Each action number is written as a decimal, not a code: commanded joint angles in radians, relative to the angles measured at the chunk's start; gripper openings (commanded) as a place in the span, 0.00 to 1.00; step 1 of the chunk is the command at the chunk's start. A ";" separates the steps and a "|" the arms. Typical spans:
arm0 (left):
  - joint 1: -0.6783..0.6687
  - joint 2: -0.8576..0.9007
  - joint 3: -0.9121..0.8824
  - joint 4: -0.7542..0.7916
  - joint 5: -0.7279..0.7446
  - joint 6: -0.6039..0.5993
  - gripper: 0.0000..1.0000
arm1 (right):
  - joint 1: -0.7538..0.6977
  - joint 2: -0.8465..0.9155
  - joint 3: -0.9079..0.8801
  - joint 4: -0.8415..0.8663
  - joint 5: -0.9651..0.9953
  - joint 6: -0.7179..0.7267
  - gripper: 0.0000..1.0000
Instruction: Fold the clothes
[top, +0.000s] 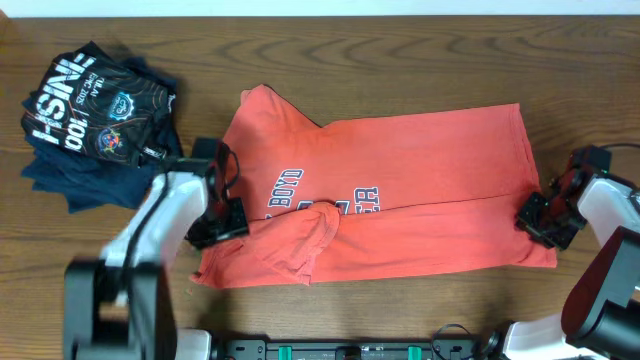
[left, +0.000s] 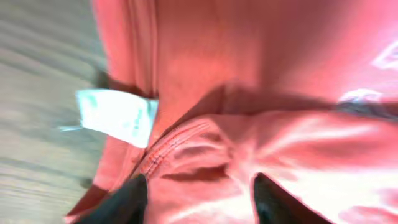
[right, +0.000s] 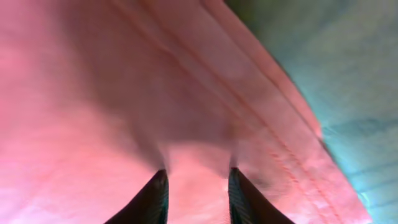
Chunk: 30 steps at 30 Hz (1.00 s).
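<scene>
The T-shirt (top: 420, 190) is soft matt cloth with creases and stitched hems, and its white tag (left: 117, 116) looks smooth. The table (top: 400, 60) is grained wood with a low sheen. At 10 o'clock, the dark shirts (top: 95, 110) are matt printed cloth.

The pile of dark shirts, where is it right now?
The dark shirts lie at the overhead view's top left, on the wooden table, just left of the red-orange T-shirt.
</scene>
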 joint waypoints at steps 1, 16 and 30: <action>0.005 -0.133 0.055 0.065 -0.024 0.007 0.81 | -0.005 -0.080 0.085 0.005 -0.142 -0.065 0.33; 0.006 0.183 0.365 0.529 0.089 0.115 0.88 | 0.050 -0.196 0.155 0.090 -0.523 -0.247 0.99; 0.044 0.618 0.695 0.616 0.141 0.150 0.86 | 0.058 -0.196 0.154 0.098 -0.480 -0.251 0.96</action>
